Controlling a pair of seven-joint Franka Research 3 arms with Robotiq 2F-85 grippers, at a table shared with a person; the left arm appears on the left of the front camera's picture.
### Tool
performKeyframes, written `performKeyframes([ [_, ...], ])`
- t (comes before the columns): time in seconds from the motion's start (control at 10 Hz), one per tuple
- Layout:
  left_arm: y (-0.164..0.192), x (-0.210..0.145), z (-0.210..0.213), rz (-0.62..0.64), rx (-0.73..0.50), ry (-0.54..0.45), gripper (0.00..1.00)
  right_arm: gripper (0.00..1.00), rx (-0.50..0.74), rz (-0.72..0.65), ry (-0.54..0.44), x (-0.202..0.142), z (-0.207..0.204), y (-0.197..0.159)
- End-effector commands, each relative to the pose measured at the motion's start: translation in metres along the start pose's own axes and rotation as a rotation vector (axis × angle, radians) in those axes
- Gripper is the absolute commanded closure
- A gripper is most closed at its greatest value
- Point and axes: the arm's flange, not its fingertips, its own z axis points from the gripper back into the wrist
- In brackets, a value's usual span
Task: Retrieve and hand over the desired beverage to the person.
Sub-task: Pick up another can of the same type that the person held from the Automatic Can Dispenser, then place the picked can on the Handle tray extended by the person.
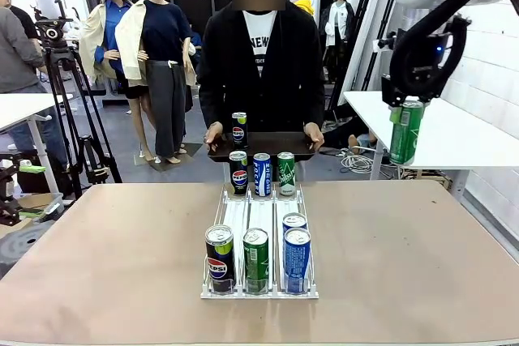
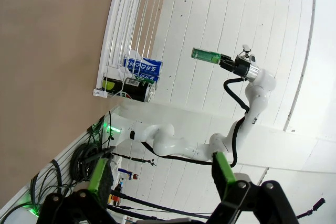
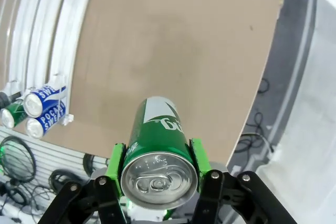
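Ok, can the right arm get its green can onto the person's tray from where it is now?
Probably yes. The right gripper holds the green can high off the table's right side, and the way to the tray looks open. A Pepsi can stands at the tray's left, leaving its right part bare.

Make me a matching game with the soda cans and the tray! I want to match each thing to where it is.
Things:
1. green can
2. Pepsi can
3. black tray
4. white rack

Places:
A. standing on the tray
B. lying on the brown table
C. gripped in the robot's right hand, up in the air
D. held in the person's hands

Pairs: 1-C, 2-A, 3-D, 4-B
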Motion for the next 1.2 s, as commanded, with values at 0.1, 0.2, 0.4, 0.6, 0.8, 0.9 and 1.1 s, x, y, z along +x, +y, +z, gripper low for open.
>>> performKeyframes([
  [0.1, -0.002, -0.004, 0.000, -0.002, 0.007, 0.002, 0.00, 0.74, 0.058, 0.009, -0.028, -0.024, -0.010, -0.013],
  [0.2, -0.002, -0.004, 0.000, -0.002, 0.007, 0.002, 0.00, 0.74, 0.032, 0.016, -0.074, -0.027, -0.005, -0.007],
  [0.4, -0.002, -0.004, 0.000, -0.002, 0.007, 0.002, 0.00, 0.74, 0.039, -0.013, 0.008, -0.009, -0.010, -0.015],
  [0.6, -0.002, -0.004, 0.000, -0.002, 0.007, 0.002, 0.00, 0.74, 0.039, -0.013, 0.008, -0.009, -0.010, -0.015],
  [0.8, -0.002, -0.004, 0.000, -0.002, 0.007, 0.002, 0.00, 0.74, 0.039, -0.013, 0.008, -0.009, -0.010, -0.015],
  [0.9, -0.002, -0.004, 0.000, -0.002, 0.007, 0.002, 0.00, 0.74, 0.039, -0.013, 0.008, -0.009, -0.010, -0.015],
  [1.1, -0.002, -0.004, 0.000, -0.002, 0.007, 0.002, 0.00, 0.74, 0.039, -0.013, 0.008, -0.009, -0.010, -0.015],
])
